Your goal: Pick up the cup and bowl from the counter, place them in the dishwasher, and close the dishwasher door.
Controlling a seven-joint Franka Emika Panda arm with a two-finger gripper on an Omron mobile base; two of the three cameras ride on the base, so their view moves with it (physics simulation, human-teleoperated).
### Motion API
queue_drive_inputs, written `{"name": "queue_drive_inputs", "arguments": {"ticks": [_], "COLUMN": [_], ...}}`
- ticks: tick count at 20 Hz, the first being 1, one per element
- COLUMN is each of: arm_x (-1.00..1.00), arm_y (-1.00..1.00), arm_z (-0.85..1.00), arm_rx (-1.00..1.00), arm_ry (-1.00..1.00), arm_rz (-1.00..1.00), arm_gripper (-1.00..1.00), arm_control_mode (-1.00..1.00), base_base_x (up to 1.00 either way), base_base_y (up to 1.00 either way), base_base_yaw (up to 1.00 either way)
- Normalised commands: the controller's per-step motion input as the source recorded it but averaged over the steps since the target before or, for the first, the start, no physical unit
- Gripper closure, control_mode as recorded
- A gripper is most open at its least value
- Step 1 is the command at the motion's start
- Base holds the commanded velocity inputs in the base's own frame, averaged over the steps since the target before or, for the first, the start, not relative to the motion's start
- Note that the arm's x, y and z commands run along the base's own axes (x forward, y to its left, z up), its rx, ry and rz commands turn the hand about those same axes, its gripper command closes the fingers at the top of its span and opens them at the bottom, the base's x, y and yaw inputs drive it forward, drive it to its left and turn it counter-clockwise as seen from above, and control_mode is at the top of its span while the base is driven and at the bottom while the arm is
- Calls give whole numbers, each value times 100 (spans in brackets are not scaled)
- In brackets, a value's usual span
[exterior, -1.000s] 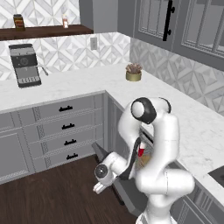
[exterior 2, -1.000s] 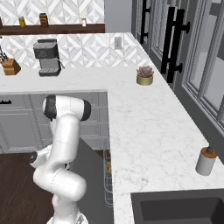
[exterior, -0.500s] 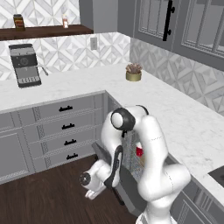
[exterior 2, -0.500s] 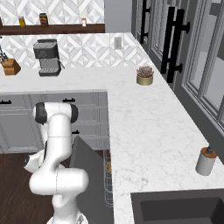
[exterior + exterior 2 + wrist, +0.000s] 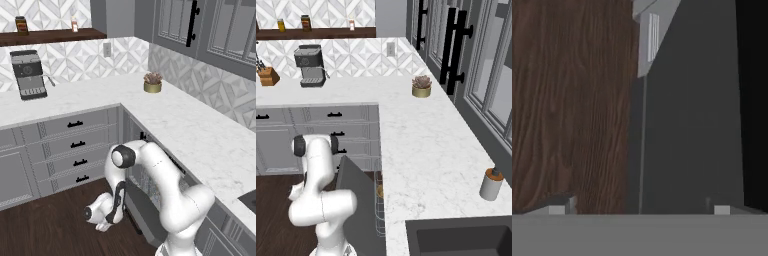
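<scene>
The dishwasher door (image 5: 146, 214) stands tilted partway up, its grey panel (image 5: 360, 202) leaning out over the wood floor. My gripper (image 5: 118, 214) hangs low beside the door's outer face, just above the floor. In the hand view the gripper (image 5: 639, 210) is open with nothing between its fingertips, facing the grey door panel (image 5: 692, 125). Behind the door I see the wire rack (image 5: 379, 210), where a tan bit of the bowl (image 5: 379, 191) shows. The cup is hidden. The marble counter (image 5: 190, 130) runs above the dishwasher.
Grey drawers (image 5: 75, 145) stand left of the dishwasher. On the counter sit a coffee machine (image 5: 29, 75), a potted plant (image 5: 152, 83), a knife block (image 5: 267, 75) and a soap dispenser (image 5: 491, 182) beside the sink (image 5: 466, 242). Dark wood floor (image 5: 50, 225) lies to the left.
The arm has swung down and left, bringing the hand low by the floor at the door's outer face. The door has not moved. The red cup is now hidden.
</scene>
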Motion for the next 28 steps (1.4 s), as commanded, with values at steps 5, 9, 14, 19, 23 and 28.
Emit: {"name": "queue_drive_inputs", "arguments": {"ticks": [5,9,14,19,23,28], "arm_x": [70,51,7,-26,-49,-34], "arm_y": [0,-28,-82,-82,-63,-89], "arm_z": [-93,-69,-28,31,83,88], "arm_rx": [-21,-13,-4,-1,-12,-14], "arm_ry": [1,9,3,-1,-18,-27], "arm_rz": [-5,-4,-3,-6,-9,-11], "arm_gripper": [-100,-100,-100,-100,-100,-100], "arm_control_mode": [-100,-100,-100,-100,-100,-100], "base_base_x": [0,0,0,0,0,0], "base_base_y": [0,0,0,0,0,0], "base_base_yaw": [0,0,0,0,0,0]}}
